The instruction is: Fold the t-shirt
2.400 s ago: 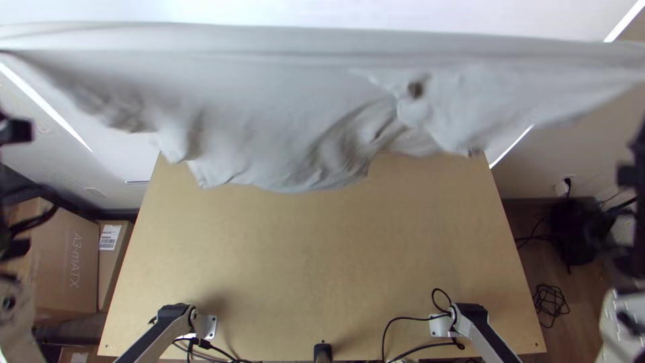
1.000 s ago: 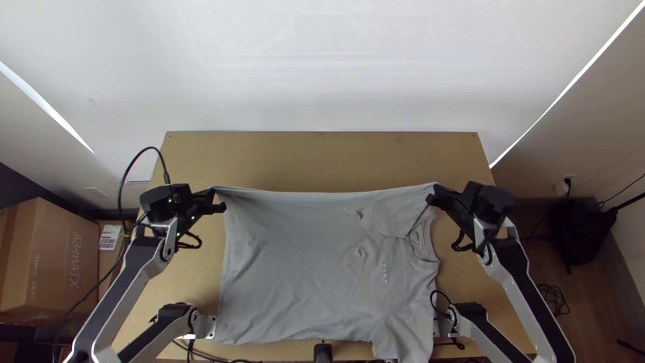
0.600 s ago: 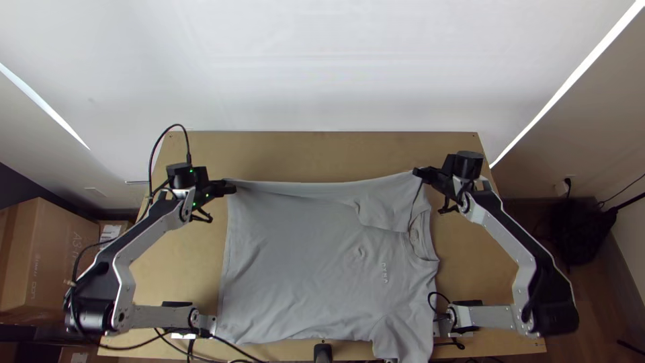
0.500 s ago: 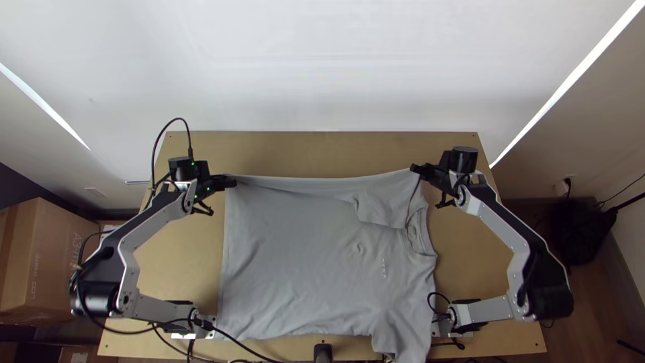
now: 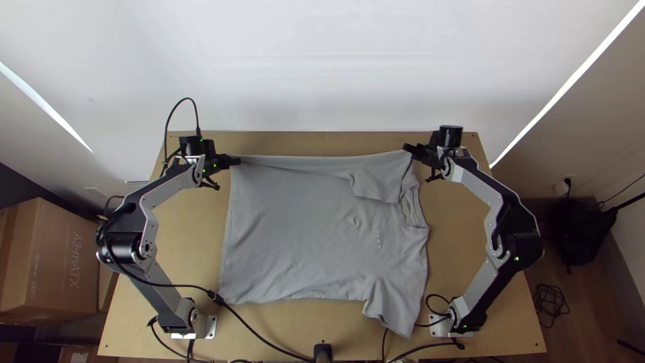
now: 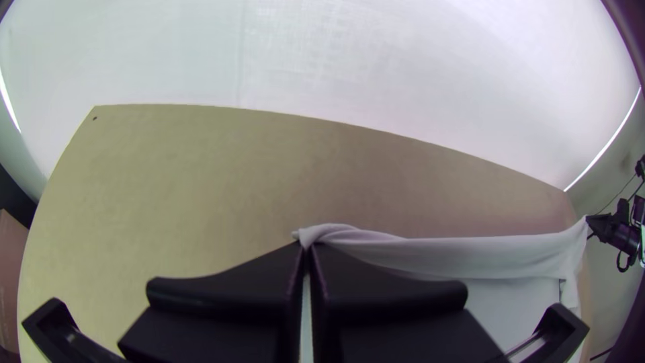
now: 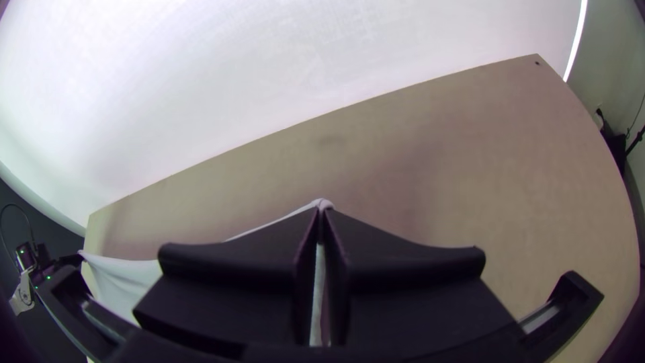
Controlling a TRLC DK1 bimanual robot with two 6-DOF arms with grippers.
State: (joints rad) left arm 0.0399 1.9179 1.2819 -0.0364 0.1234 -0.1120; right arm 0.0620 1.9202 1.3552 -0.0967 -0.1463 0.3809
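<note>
In the top view my left gripper (image 5: 232,160) is shut on the far left corner of the grey t-shirt (image 5: 302,228), and my right gripper (image 5: 408,147) on its far right corner. The far edge stretches taut between them, while the rest lies spread over the table, collar toward the right and one sleeve at the near right. The far sleeve is folded over the front. The left wrist view has my left gripper (image 6: 308,250) pinching a tip of the t-shirt (image 6: 470,257). In the right wrist view, cloth (image 7: 127,277) runs to my right gripper (image 7: 321,214), whose fingers are together.
Bare table (image 5: 322,142) lies beyond the t-shirt and at both sides. Black cables (image 5: 262,336) run along the near edge, by a small black post (image 5: 323,352). Cardboard boxes (image 5: 50,259) stand on the left, and a white sheet (image 5: 322,60) rises behind the table.
The t-shirt, earlier up in the air, came down onto the table. Since then both grippers have moved toward the far edge, dragging it along; its near hem has slid away from the table's near edge.
</note>
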